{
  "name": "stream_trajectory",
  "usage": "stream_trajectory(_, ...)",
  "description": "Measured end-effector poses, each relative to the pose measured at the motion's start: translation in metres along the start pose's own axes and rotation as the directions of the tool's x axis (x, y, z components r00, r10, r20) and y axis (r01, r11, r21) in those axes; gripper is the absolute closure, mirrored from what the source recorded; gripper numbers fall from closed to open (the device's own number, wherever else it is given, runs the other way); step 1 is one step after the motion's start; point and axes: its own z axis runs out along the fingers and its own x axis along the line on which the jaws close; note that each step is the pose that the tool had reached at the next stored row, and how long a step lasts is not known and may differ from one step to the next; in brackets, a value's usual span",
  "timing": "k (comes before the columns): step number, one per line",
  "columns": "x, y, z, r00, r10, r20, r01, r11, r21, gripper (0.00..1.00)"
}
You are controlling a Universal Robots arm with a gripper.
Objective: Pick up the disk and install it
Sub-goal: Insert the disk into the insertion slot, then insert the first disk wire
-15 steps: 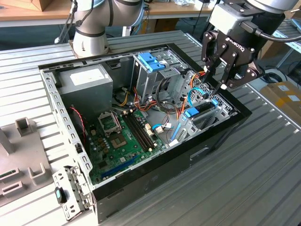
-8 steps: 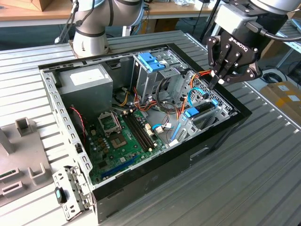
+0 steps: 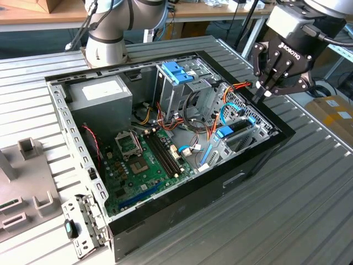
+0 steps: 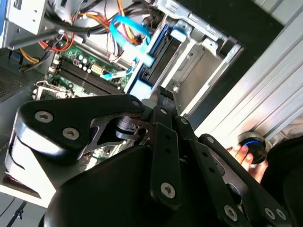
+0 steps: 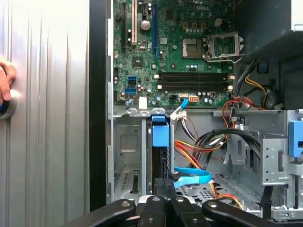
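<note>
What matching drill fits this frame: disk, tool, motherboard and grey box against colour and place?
Things:
1. disk
2. tool
3. motherboard
4. grey box

Colour and place:
A. green, flat on the case floor
B. black, over the case's side at the exterior view's right
C. white-labelled, in the case corner by the arm's base
D. blue-railed, on edge in the bay below the tool

Pairs: 1-D, 2-B, 3-A, 4-C
</note>
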Motion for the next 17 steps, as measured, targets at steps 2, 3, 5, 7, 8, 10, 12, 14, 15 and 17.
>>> stream_trajectory(2, 0.0001, -0.0084, 0.0004, 1.0000, 0.000, 0.0000, 0.000, 1.0000, -0.0069, 0.90)
stream_trajectory(3, 0.0000, -0.0110, 0.0004, 1.0000, 0.000, 0.0000, 0.000, 1.0000, -0.0089, 0.90)
stream_trajectory(5, -0.0010, -0.0192, 0.0006, 1.0000, 0.000, 0.0002, 0.000, 0.9999, -0.0138, 0.90)
stream_trajectory(7, -0.0021, -0.0216, 0.0006, 1.0000, 0.000, 0.0002, 0.001, 0.9999, -0.0144, 0.90)
stream_trajectory(8, -0.0021, -0.0217, 0.0006, 1.0000, -0.001, 0.0001, 0.001, 0.9999, -0.0144, 0.90)
stream_trajectory(10, -0.0021, -0.0217, 0.0006, 1.0000, -0.001, 0.0001, 0.001, 0.9999, -0.0144, 0.90)
stream_trajectory(12, -0.0022, -0.0219, 0.0006, 1.0000, -0.001, 0.0001, 0.001, 0.9999, -0.0144, 0.90)
stream_trajectory(14, -0.0022, -0.0219, 0.0006, 1.0000, -0.001, 0.0001, 0.001, 0.9999, -0.0145, 0.90)
stream_trajectory(15, -0.0022, -0.0219, 0.0006, 1.0000, -0.001, 0.0001, 0.001, 0.9999, -0.0144, 0.90)
stream_trajectory(17, -0.0022, -0.0220, 0.0006, 1.0000, -0.001, 0.0001, 0.001, 0.9999, -0.0144, 0.90)
